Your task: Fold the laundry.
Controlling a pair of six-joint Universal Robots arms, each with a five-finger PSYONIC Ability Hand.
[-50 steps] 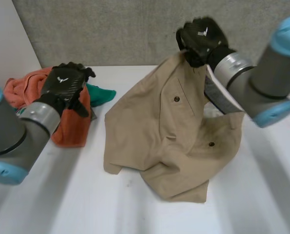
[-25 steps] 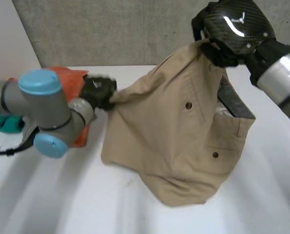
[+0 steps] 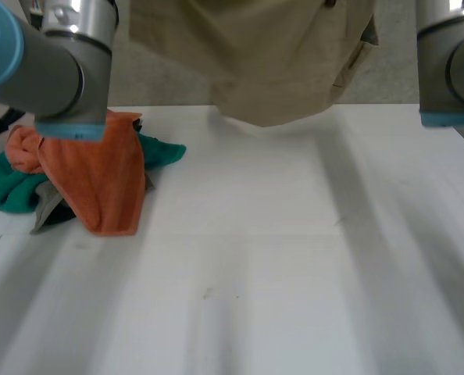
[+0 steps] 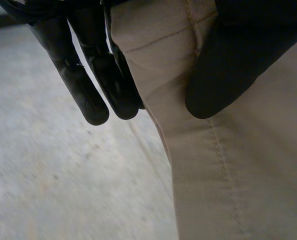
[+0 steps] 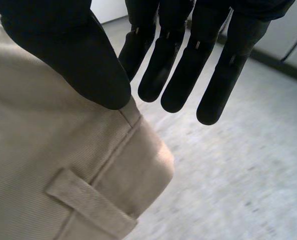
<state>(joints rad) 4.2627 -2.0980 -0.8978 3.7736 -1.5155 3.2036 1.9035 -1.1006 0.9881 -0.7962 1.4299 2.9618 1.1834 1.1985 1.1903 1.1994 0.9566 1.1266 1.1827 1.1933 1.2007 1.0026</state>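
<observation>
Plain tan twill garment (image 3: 248, 55), stitching in matching tan. The left hand (image 4: 238, 65) is black, and the right hand (image 5: 63, 50) black too. Solid orange crumpled cloth (image 3: 107, 183), teal-green cloth (image 3: 9, 191), white smooth tabletop (image 3: 294, 273), grey speckled wall (image 3: 177, 82).

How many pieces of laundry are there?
3: tan garment held above the table; orange cloth and teal cloth heaped together on it. A grey scrap beneath may be a fourth.

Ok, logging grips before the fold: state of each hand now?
Left hand: shut, pinching the beige twill garment between thumb and fingers.
Right hand: shut, pinching the same garment.
</observation>
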